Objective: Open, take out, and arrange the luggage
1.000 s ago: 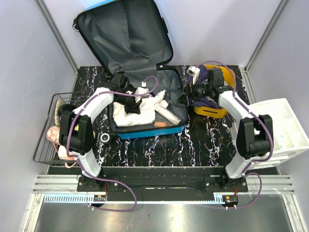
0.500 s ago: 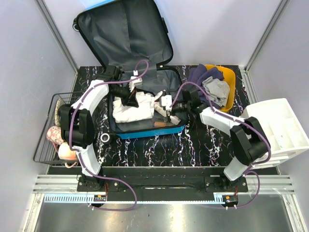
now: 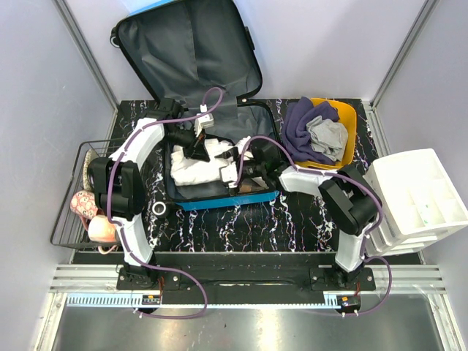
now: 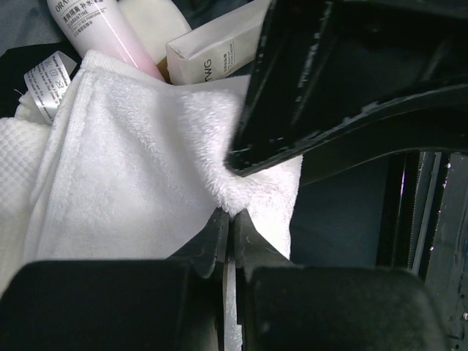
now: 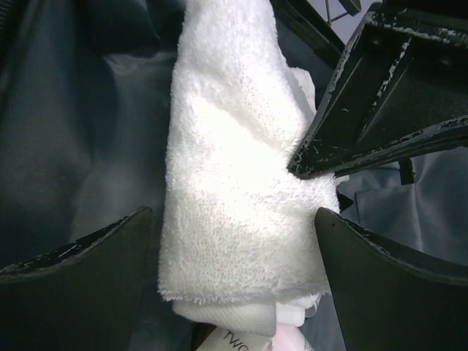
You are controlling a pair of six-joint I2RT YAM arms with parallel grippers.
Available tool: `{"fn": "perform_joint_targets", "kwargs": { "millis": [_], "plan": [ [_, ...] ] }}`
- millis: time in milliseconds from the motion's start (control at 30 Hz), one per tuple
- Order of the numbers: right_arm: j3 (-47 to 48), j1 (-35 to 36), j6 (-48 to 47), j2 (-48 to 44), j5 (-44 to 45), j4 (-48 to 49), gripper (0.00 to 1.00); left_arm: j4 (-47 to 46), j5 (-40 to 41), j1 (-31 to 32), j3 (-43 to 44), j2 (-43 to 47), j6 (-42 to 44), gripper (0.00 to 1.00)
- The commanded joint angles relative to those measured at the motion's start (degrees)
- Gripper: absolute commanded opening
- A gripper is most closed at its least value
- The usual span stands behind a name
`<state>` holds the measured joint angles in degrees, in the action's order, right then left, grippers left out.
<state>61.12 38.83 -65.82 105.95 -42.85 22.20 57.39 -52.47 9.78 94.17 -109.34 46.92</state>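
black marble-patterned table fills the booth between pale walls, and the luggage lies open at its back centre, the bright-blue shell flat on the table and the lid with its dark grey lining leaning up against the rear wall. both arms reach into the lower half. the left gripper sits over the left part of the case, its fingers pressed together and pinching a fold at the edge of a white towel that lies inside the luggage; the left wrist view shows the fluffy towel drawn into the closed tips, with a pink bottle and a white box lying just beyond it on the lining. the right gripper comes in from the right side of the case, fingers spread wide, one on each side of the same rolled towel and not clamping it; dark lining shows on both sides of the roll in the right wrist view. neither gripper touches the blue shell or the lid. right of the luggage stands an orange bin holding a purple cloth and a grey cloth. a white compartment organiser sits at the far right edge, and a wire basket at the far left.
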Motion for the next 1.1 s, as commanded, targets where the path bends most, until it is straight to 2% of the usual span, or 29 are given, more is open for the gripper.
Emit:
{"fn": "perform_joint_targets", "kwargs": {
  "millis": [0, 67, 167, 200, 300, 333, 367, 433, 467, 500, 600, 667, 733, 767, 833, 933, 1067],
  "plan": [
    [5.76, 0.63, -3.61, 2.67, 4.08, -1.90, 1.00, -0.17, -3.52, -0.55, 3.48, 0.09, 2.48, 0.00],
    [7.68, 0.81, -3.44, 4.35, 7.16, -2.15, 1.00, 0.27, -3.69, -0.46, 3.74, 0.09, 2.74, 0.00],
    [10.58, 1.16, -3.00, 6.10, 11.11, -3.65, 0.80, 0.27, -4.04, -0.46, 3.83, 0.18, 2.48, 0.00],
    [11.03, 1.16, -2.65, 6.28, 12.08, -3.65, 0.66, 0.36, -4.13, -0.55, 3.83, 0.18, 2.30, 0.00],
    [13.14, 1.16, -2.47, 6.81, 15.60, -6.71, 0.49, 0.27, -4.22, -0.55, 4.18, 0.79, 1.86, 0.01],
    [13.49, 1.16, -2.47, 6.29, 16.47, -7.68, 0.32, 0.36, -3.96, -0.55, 4.27, 1.49, 1.95, 0.03],
    [13.67, 1.07, -2.03, 5.76, 16.83, -8.39, 0.19, 0.53, -3.87, -0.64, 4.44, 1.76, 1.69, 0.07],
    [13.93, 1.16, -1.42, 4.27, 17.62, -10.59, 0.00, 0.62, -2.74, -1.17, 4.96, 2.98, 1.25, 0.27],
    [14.11, 1.16, 1.81, 3.74, 18.32, -10.68, 0.00, 0.54, -2.03, -1.34, 5.49, 3.34, 0.20, 0.35],
    [14.63, 1.07, 4.10, 2.60, 19.63, -10.94, 0.00, 0.27, -1.59, -2.13, 6.02, 3.69, -0.85, 0.51],
    [19.81, -0.06, 13.24, 0.93, 19.65, -17.67, 0.00, -4.37, -0.27, -4.41, 7.17, 6.50, -7.26, 0.63],
    [25.41, -1.47, 20.94, -0.39, 19.03, -21.82, 0.00, -10.34, 2.01, -5.56, 6.99, 9.13, -12.78, 0.72],
    [29.91, -3.05, 26.16, -0.83, 17.37, -29.99, 0.00, -17.26, 4.72, -6.88, 5.60, 12.20, -16.40, 0.81],
    [33.59, -3.93, 32.62, -1.01, 16.75, -31.84, 0.00, -19.22, 5.44, -7.14, 4.80, 13.18, -19.03, 0.85],
    [37.12, -6.48, 37.85, -1.36, 13.86, -37.03, 0.00, -24.92, 7.19, -7.58, 2.09, 15.98, -21.15, 0.91],
    [43.01, -9.82, 47.16, -1.19, 9.55, -43.54, 0.00, -29.51, 7.03, -7.58, -1.52, 18.36, -24.06, 0.93],
    [48.48, -15.88, 64.27, -0.92, 3.49, -50.74, 0.00, -30.32, 5.97, -7.58, -2.68, 18.99, -25.38, 0.94]
  ]
}}
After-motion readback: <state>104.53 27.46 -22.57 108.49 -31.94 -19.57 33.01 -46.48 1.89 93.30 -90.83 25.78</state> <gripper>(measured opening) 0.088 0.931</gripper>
